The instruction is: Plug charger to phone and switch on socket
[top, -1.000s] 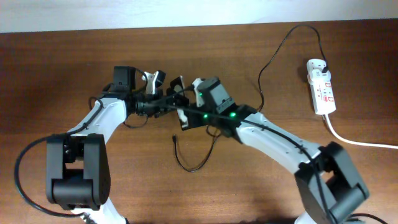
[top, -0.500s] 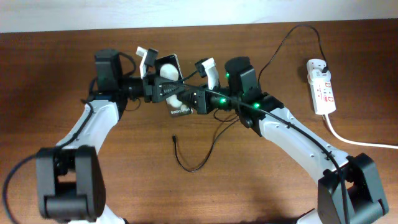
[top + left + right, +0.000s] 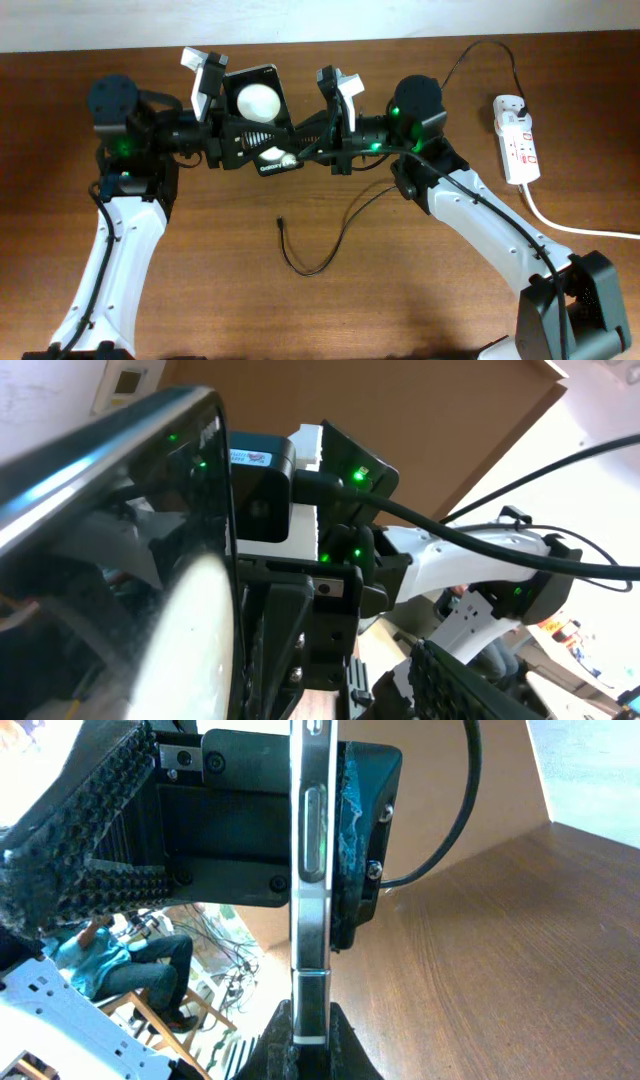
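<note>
Phone [image 3: 255,105]: lifted off the desk [image 3: 225,300] and hanging between the two arms near the back middle. In the overhead view its face is turned up, showing a white round blob and small white text at the lower end.
Right end effector [image 3: 305,1038]: closed tight on the phone. Its wrist view shows the phone edge-on and upright, with the bottom end pinched between the two fingers.
Left end effector [image 3: 212,110]: at the phone's left side, with fingers set apart. Its white-tipped camera mount shows above the phone's upper corner. I cannot tell whether the fingers press on the phone or only flank it.
Left wrist view: the phone's glossy face fills the left of the picture at a steep angle. The right arm's wrist sits beyond it, with green lights lit.
Charger [image 3: 312,271]: thin black cable lying loose on the desk, well apart from the phone. It loops in front of the arms, then runs up and right, under the right arm, toward the socket.
Connector tip [image 3: 279,223]: free on the desk below the raised phone — not in the phone and not in either end effector.
Plug [image 3: 521,103]: black, seated at the far end of the socket.
Socket [image 3: 518,140]: white power strip lying lengthwise at the right edge of the desk, with small red marks on top. The position of its switches is too small to read.
White cord [image 3: 570,228]: thick, leaving the socket's near end and running off to the right.
</note>
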Tool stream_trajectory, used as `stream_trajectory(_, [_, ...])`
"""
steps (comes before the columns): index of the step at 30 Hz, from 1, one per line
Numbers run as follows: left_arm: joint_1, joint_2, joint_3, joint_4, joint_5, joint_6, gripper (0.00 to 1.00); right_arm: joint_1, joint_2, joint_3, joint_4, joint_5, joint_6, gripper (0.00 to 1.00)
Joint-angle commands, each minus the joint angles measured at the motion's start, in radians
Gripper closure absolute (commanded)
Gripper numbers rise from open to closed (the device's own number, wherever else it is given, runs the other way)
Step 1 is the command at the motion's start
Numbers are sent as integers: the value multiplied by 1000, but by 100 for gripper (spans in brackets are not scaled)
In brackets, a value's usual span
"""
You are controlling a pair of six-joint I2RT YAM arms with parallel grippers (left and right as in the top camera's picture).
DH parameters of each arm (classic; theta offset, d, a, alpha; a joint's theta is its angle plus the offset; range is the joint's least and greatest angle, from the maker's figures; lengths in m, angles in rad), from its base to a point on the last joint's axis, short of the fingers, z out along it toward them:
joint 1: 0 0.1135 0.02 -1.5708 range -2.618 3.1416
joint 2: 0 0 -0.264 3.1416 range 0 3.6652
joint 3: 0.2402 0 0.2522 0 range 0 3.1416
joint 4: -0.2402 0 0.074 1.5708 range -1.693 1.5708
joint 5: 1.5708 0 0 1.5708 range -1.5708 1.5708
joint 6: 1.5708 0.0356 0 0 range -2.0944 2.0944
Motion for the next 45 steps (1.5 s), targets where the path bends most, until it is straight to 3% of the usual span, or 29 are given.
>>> stream_trajectory(1, [-24, -43, 21, 17, 66, -9, 36, -24, 18, -3, 47, 1, 21, 96])
stream_trajectory(4, [-24, -43, 21, 18, 65, -9, 33, -25, 18, -3, 163, -5, 88, 96])
stream_trajectory(12, [-13, -43, 21, 81, 56, -9, 36, -25, 18, -3, 192, 14, 88, 96])
stream_trajectory(22, [19, -43, 21, 80, 2, -10, 33, -16, 18, -3, 177, 127, 106, 96])
stream_trajectory(24, [1, -43, 21, 80, 2, -10, 42, -16, 18, -3, 177, 127, 106, 96])
stream_trajectory(26, [-4, -43, 21, 80, 2, -10, 63, -15, 18, -3, 177, 127, 106, 96])
stream_trajectory(29, [-4, -43, 21, 80, 2, -10, 82, -15, 18, -3, 176, 124, 106, 96])
stream_trajectory(32, [-4, -43, 21, 80, 2, -10, 97, -16, 18, -3, 169, 102, 106, 96])
stream_trajectory(34, [-3, -43, 21, 80, 2, -9, 100, -16, 18, -3, 169, 91, 106, 96])
stream_trajectory(36, [-3, -43, 21, 79, 3, -9, 100, -19, 18, -3, 169, 66, 107, 88])
stream_trajectory(37, [-3, -38, 21, 16, 2, 45, 100, -26, 18, -3, 150, 20, 106, 68])
stream_trajectory(42, [-3, 6, 20, -198, -3, 207, 100, -37, 18, -3, -3, -35, 105, 25])
stream_trajectory(45, [-3, 51, 20, -337, -61, 295, 100, -71, 18, -3, -211, -35, 19, 19])
